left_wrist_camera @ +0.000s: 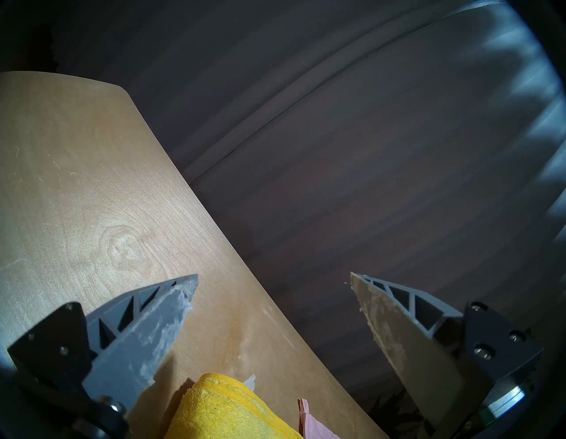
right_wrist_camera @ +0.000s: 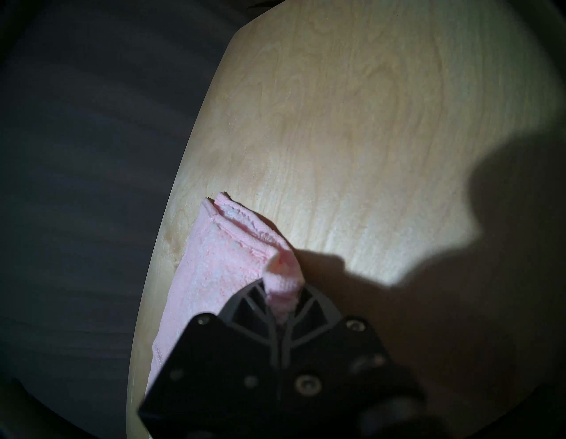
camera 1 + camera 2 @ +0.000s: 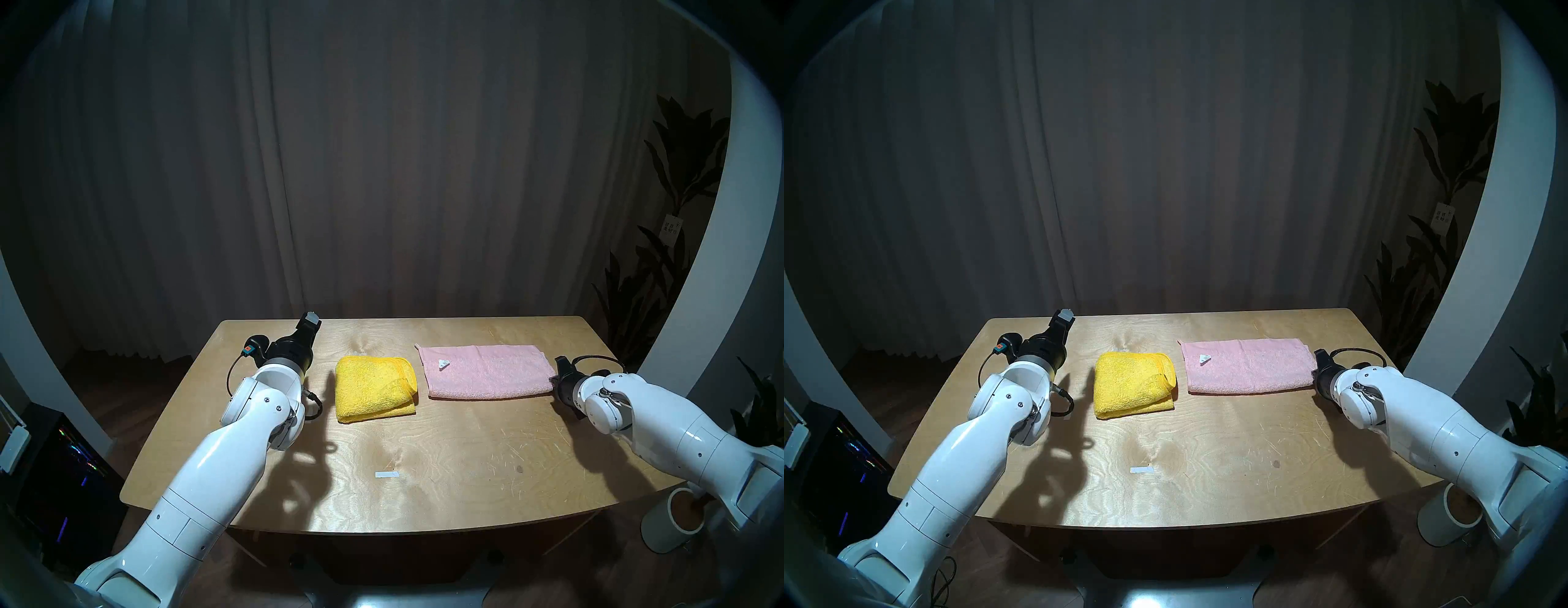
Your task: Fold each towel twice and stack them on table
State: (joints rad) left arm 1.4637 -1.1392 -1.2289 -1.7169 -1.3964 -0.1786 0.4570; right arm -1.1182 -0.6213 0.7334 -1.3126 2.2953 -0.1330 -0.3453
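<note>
A yellow towel point(image 3: 373, 388) point(image 3: 1132, 384) point(image 1: 220, 410) lies folded into a small square near the middle of the table point(image 3: 424, 458). To its right a pink towel point(image 3: 483, 371) point(image 3: 1246, 365) point(image 2: 214, 266) lies as a long folded strip. My right gripper point(image 3: 555, 377) point(image 2: 280, 294) is shut on the pink towel's near right corner, pinching a tuck of cloth between its fingers. My left gripper point(image 3: 312, 320) point(image 1: 272, 294) stands open over the table's far left part, left of the yellow towel, holding nothing.
A white tape strip point(image 3: 387, 474) lies on the table's front middle. A white cylindrical bin point(image 3: 670, 524) stands on the floor at the right front corner. Dark curtains hang behind the table; plants point(image 3: 662, 254) stand at the right.
</note>
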